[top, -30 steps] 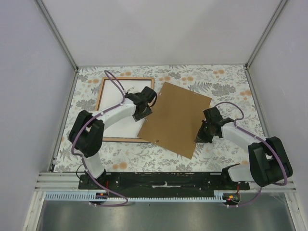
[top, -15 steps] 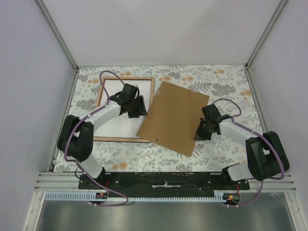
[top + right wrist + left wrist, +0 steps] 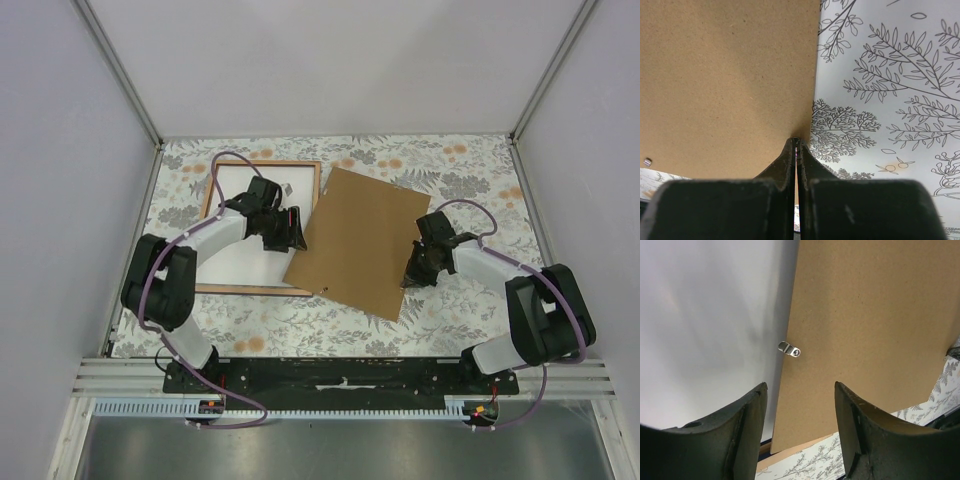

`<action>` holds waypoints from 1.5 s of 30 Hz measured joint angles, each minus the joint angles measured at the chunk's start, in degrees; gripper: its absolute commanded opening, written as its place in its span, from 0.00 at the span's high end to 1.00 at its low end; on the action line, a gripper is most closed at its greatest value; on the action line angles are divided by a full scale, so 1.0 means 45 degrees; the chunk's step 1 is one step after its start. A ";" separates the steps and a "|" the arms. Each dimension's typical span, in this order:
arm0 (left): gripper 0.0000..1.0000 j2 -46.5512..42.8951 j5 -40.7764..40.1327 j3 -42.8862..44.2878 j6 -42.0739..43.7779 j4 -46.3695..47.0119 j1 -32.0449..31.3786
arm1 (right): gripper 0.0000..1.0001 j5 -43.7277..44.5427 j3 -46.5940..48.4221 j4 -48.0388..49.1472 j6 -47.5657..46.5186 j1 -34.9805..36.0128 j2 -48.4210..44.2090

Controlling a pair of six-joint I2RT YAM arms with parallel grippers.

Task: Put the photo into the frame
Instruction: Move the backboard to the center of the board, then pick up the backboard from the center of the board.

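The frame lies flat at the left of the table, its light wood rim up. The photo lies inside it, white back up. My left gripper hovers open over the frame's right side. In the left wrist view the left gripper holds nothing. Beyond it are the brown backing board and the frame's rim. My right gripper is shut. In the right wrist view the right gripper has its tips against the brown backing board, near its right edge.
The brown backing board lies tilted mid-table, its left corner over the frame's right rim. A small metal clip sits at the backing board's edge. A floral tablecloth covers the table. Metal posts and grey walls enclose it.
My left gripper turned and opened a little wider. My right gripper moved left, and the board shifted slightly left with it.
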 measured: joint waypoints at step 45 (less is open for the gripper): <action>0.63 -0.1593 0.3667 -0.0753 -0.0131 0.0146 0.0525 | 1.00 -0.0452 0.0233 0.0117 -0.0563 -0.0160 0.0243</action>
